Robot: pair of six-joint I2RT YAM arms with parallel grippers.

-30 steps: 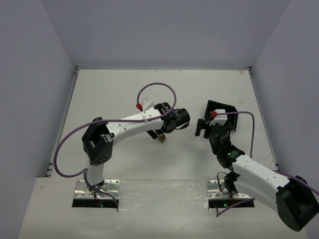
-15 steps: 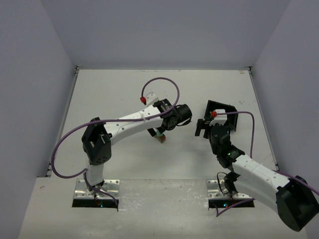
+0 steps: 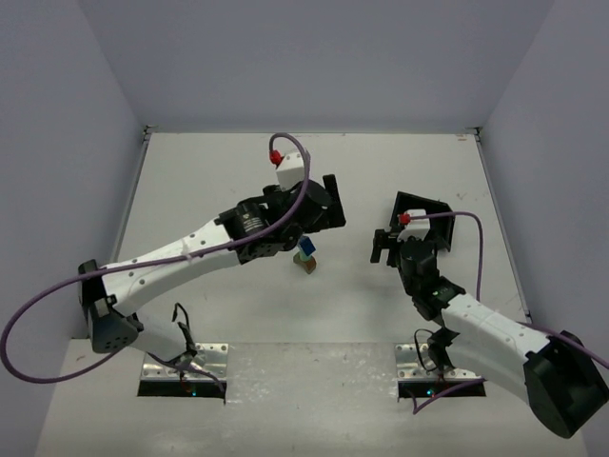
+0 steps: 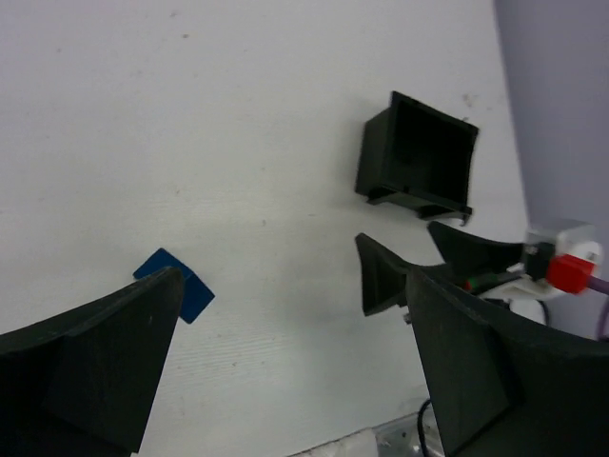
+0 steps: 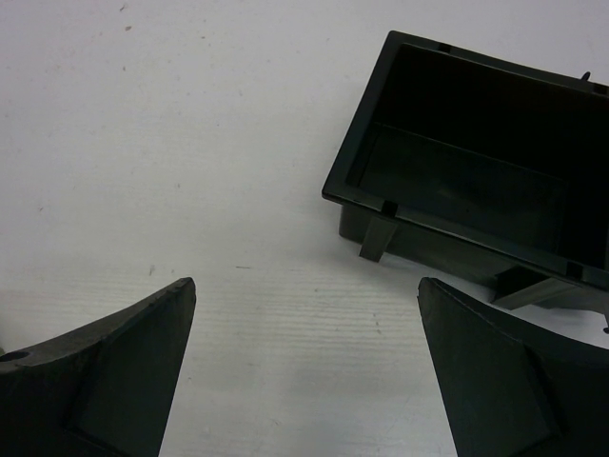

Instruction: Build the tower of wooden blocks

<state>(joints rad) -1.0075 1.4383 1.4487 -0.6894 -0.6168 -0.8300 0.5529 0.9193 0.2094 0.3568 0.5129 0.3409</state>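
Observation:
The wood block tower point(image 3: 305, 255) stands as a narrow stack at the table's middle, with a blue block on top and a brown-orange block at its foot. In the left wrist view only the blue top point(image 4: 186, 291) shows, beside my left finger. My left gripper point(image 3: 322, 209) is open and empty, raised just behind the tower; its jaws stand wide apart in its wrist view point(image 4: 295, 286). My right gripper point(image 3: 384, 246) is open and empty to the right of the tower, low over bare table point(image 5: 303, 286).
A black square tray point(image 3: 425, 211) sits just behind my right gripper. It shows empty in the right wrist view point(image 5: 476, 181) and in the left wrist view point(image 4: 419, 157). Grey walls enclose the table on three sides.
My left arm has swung its elbow out to the left and lifted its gripper up and back off the tower. The blue top block now shows. The right arm has not moved.

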